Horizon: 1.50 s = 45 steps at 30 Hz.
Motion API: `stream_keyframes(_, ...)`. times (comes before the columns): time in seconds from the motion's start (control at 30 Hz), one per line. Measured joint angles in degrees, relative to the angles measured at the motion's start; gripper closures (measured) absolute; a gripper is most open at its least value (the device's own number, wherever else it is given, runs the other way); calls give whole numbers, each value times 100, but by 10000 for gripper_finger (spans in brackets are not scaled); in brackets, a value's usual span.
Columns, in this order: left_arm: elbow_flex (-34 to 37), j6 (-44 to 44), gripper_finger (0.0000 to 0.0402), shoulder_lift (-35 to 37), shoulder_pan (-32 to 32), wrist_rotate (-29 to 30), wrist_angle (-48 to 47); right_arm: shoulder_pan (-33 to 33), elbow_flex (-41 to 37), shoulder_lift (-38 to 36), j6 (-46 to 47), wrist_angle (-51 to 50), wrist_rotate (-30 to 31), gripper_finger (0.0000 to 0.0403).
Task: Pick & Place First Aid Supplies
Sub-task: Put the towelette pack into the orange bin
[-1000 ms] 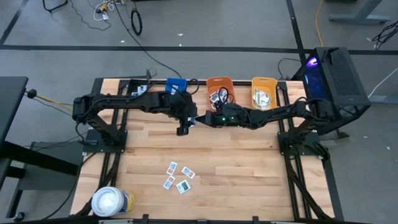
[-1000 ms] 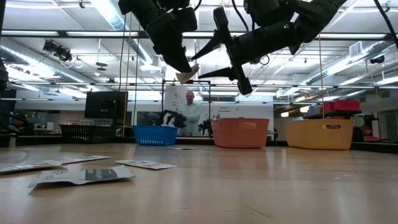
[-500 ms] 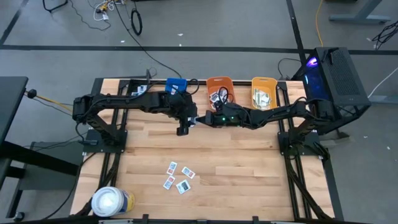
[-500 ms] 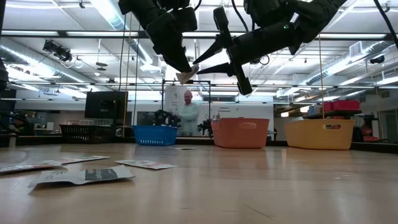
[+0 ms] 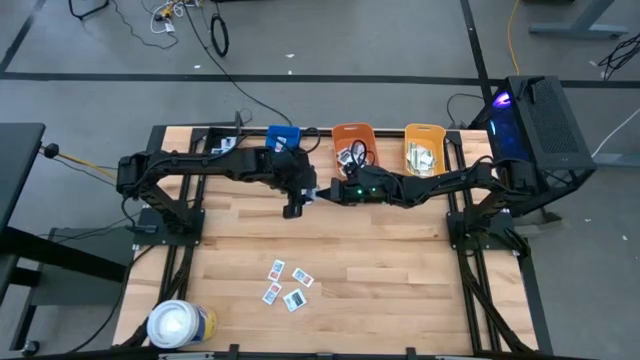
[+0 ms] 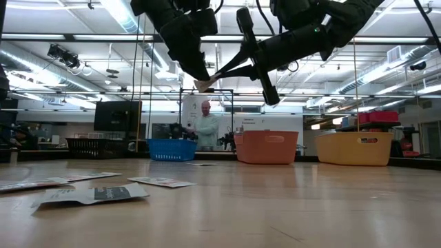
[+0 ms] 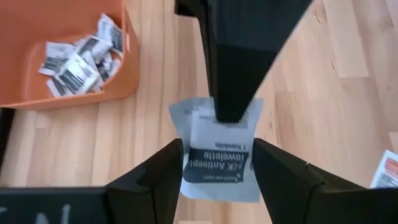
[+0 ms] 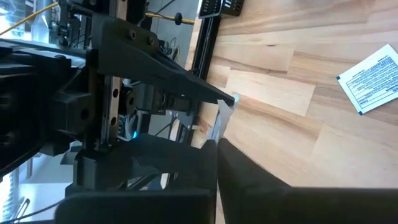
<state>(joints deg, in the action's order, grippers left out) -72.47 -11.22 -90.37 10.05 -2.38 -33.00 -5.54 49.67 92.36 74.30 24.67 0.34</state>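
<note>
Both arms meet above the table's middle, well clear of the wood; left gripper [image 7: 217,174] clamps an antiseptic towelette packet [image 7: 219,167] by its two side edges (print reads upside down in the left wrist view); right gripper [image 6: 225,70] has its fingers pinched together on the same packet's far edge, so both hold it. Orange bin [image 5: 353,146] holds more packets; blue bin [image 5: 283,137] and yellow bin [image 5: 424,147] flank it; four loose packets [image 5: 285,284] lie nearer the front; a person [image 6: 206,125] stands beyond.
</note>
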Motion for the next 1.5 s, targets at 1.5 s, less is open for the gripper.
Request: stream_keyframes(1.5, 1085, 1676, 99, 2577, 356, 114, -127, -1075, 23, -69, -1355, -280, -1038, 403)
